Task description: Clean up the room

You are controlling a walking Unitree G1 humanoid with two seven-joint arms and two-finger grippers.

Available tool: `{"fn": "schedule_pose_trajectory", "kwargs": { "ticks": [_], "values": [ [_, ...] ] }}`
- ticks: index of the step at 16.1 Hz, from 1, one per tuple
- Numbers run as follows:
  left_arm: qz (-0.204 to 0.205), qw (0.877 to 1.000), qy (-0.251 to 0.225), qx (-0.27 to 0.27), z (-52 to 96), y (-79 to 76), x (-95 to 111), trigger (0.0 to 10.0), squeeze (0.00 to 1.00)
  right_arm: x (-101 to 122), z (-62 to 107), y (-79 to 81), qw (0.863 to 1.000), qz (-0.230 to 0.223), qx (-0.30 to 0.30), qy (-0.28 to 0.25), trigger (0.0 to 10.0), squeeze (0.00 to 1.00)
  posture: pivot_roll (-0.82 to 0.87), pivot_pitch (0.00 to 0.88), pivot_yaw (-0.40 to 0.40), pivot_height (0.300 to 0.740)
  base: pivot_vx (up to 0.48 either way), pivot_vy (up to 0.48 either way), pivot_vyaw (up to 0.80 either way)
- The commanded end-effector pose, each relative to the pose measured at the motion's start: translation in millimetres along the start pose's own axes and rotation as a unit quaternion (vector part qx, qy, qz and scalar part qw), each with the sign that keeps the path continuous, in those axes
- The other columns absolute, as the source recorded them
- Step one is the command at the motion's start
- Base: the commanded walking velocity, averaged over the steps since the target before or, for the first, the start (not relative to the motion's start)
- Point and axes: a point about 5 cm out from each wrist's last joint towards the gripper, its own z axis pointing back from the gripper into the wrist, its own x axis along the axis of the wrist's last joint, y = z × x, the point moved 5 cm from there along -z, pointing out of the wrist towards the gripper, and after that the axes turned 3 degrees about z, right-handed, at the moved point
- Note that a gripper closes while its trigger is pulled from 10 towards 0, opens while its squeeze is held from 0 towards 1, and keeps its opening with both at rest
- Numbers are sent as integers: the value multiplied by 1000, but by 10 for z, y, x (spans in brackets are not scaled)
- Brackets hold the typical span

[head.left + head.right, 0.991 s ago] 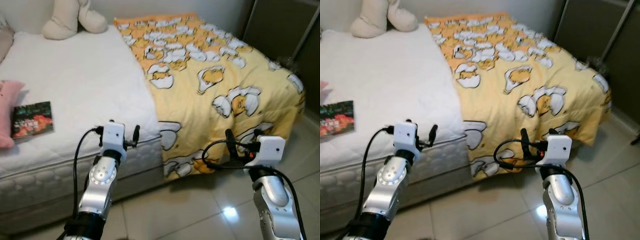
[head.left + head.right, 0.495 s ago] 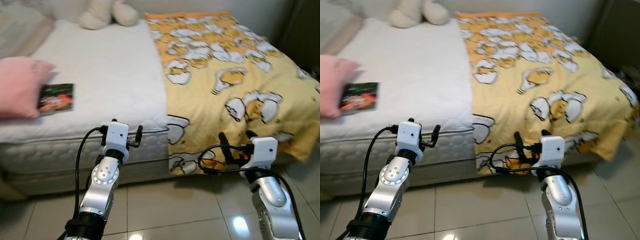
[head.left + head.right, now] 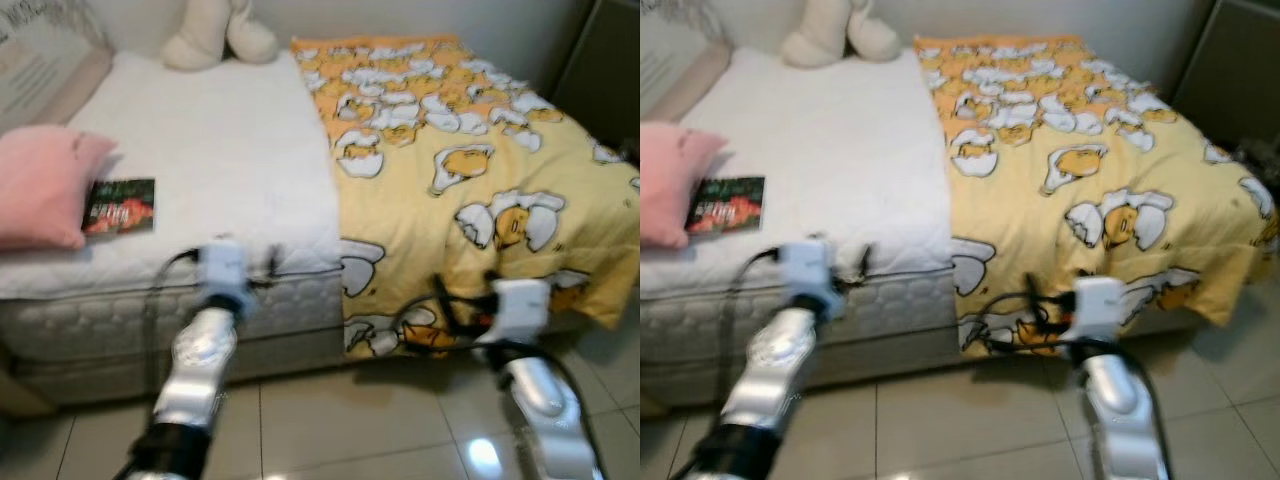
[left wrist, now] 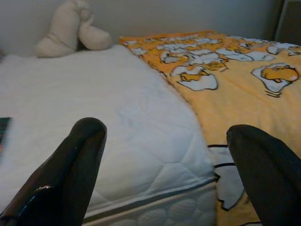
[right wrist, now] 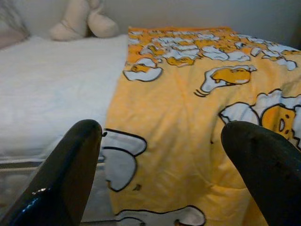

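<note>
— Book (image 3: pixel 120 206), where is it?

— It lies flat on the white bed (image 3: pixel 220 160), at about nine o'clock in the head view, near the bed's front edge. Its one side touches a pink pillow (image 3: pixel 40 185).

— What else is on the bed?

— A yellow blanket (image 3: pixel 460 170) with an egg pattern covers the half toward three o'clock and hangs over the side but ends short of the tiled floor (image 3: pixel 350 430). A cream soft toy (image 3: pixel 215 32) sits at about eleven o'clock, at the wall.

— And the two arms?

— Both are raised in front of the bed and look blurred. The left gripper (image 4: pixel 164 165) is before the mattress edge, between eight and nine o'clock; its jaws are wide apart and hold nothing. The right gripper (image 5: pixel 160 165) is at about four o'clock, before the hanging blanket; its jaws are also spread wide and empty.

— Do they touch the book?

— No, the book is well apart from both.
</note>
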Motion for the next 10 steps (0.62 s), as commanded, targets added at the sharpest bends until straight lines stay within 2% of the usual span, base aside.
{"fn": "schedule_pose_trajectory", "kwargs": {
  "ticks": [1, 3, 5, 6, 8, 10],
  "values": [
    [-5, 1000, -6, 14, 11, 131, 32, 10000, 0, 47, -48, 78, 1000, -13, 11, -11, 10000, 0, -127, 0, 23, 740, 480, 0, 581],
    [1, 1000, -4, 26, 15, 164, 26, 10000, 0, 62, -59, 58, 1000, -14, 6, -13, 10000, 0, -126, 0, 22, 740, 480, 0, 569],
    [21, 998, 4, 64, 69, 313, -22, 10000, 0, 138, -69, -41, 999, -26, -17, -32, 10000, 0, -120, 0, 18, 740, 480, 0, 559],
    [13, 997, 4, 73, 124, 361, -32, 10000, 0, 147, -71, -87, 999, -30, -25, -33, 10000, 0, -115, 0, 15, 740, 480, 0, 556],
    [-1, 1000, 5, 26, 223, 173, -69, 10000, 0, 123, -74, -43, 999, -38, -7, -27, 10000, 4, -101, 0, 8, 740, 469, 0, 550],
    [-10, 1000, 11, 13, 223, 101, -94, 10000, 0, 103, -90, -13, 999, -39, -2, -24, 10000, 4, -91, 0, -3, 740, 0, 0, 544]
  ]
}}
